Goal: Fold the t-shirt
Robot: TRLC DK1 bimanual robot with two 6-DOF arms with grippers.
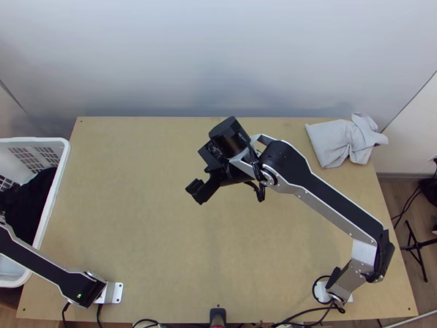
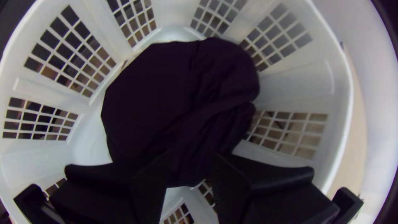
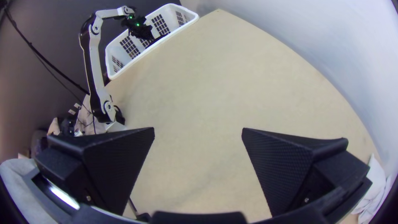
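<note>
A dark cloth [image 1: 34, 199], possibly the t-shirt, lies bunched in the white basket at the table's left. In the left wrist view the cloth [image 2: 178, 95] is heaped below my left gripper [image 2: 188, 166], whose fingers stand apart; whether they touch it I cannot tell. My right gripper [image 1: 201, 191] hangs over the middle of the table, far from the basket. Its two fingers are wide apart in the right wrist view, where the gripper [image 3: 198, 135] has bare tabletop between its fingers.
The white basket [image 1: 61, 164] stands against the table's left edge. A light grey cloth [image 1: 330, 142], partly flat and partly bunched, lies at the table's back right corner, behind the right arm. Bare wooden tabletop [image 1: 136, 218] stretches between the arms' bases.
</note>
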